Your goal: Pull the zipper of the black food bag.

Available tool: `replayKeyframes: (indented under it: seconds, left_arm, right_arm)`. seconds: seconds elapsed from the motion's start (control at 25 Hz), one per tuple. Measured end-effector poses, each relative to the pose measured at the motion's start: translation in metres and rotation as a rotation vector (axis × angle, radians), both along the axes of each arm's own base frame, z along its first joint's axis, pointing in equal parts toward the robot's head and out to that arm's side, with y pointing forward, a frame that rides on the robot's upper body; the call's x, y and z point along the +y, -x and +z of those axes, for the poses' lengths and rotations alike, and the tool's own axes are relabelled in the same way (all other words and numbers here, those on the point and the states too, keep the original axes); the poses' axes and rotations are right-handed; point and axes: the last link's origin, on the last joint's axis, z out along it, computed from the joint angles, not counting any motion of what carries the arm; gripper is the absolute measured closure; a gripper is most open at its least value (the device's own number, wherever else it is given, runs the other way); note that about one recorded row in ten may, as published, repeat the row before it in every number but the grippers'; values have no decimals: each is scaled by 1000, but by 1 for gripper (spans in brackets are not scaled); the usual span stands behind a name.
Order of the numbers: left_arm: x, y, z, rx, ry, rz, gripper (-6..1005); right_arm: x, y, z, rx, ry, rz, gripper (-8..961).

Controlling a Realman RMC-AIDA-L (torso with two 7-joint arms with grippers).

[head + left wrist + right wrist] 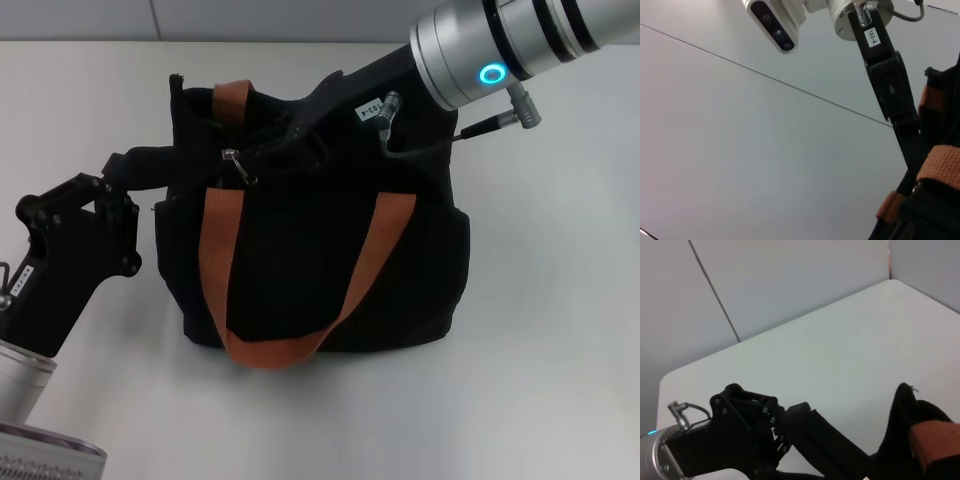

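Observation:
The black food bag (310, 270) stands upright in the middle of the table, its orange-brown straps (265, 350) hanging down the front. At its top left lies the small silver zipper (238, 165). My right gripper (262, 155) reaches in from the upper right along the bag's top, fingers part open at the zipper pull. The left wrist view shows that same gripper (912, 172) ending at the silver pull (915, 189). My left gripper (165, 172) comes from the lower left and is closed on the bag's upper left edge. The right wrist view also shows it (855, 460) meeting the bag (910, 405).
The bag rests on a plain white table (560, 330) with a grey panelled wall behind. In the right wrist view the table's far corner (890, 282) shows. Bare surface lies to the right of the bag and in front of it.

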Motion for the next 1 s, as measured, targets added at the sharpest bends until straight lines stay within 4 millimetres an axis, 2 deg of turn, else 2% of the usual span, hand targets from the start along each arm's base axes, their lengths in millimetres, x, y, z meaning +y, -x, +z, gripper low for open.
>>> replayKeyframes:
  seconds: [0.52, 0.84, 1.0]
  left_arm:
    - [0, -1, 0, 0, 3, -3, 981]
    - [0, 0, 0, -1, 1, -2, 981]
    - [0, 0, 0, -2, -3, 1, 981]
  right_arm:
    - [2, 2, -7, -13, 7, -4, 620]
    - [3, 5, -12, -27, -6, 28, 761]
    - [3, 6, -12, -30, -6, 51, 887]
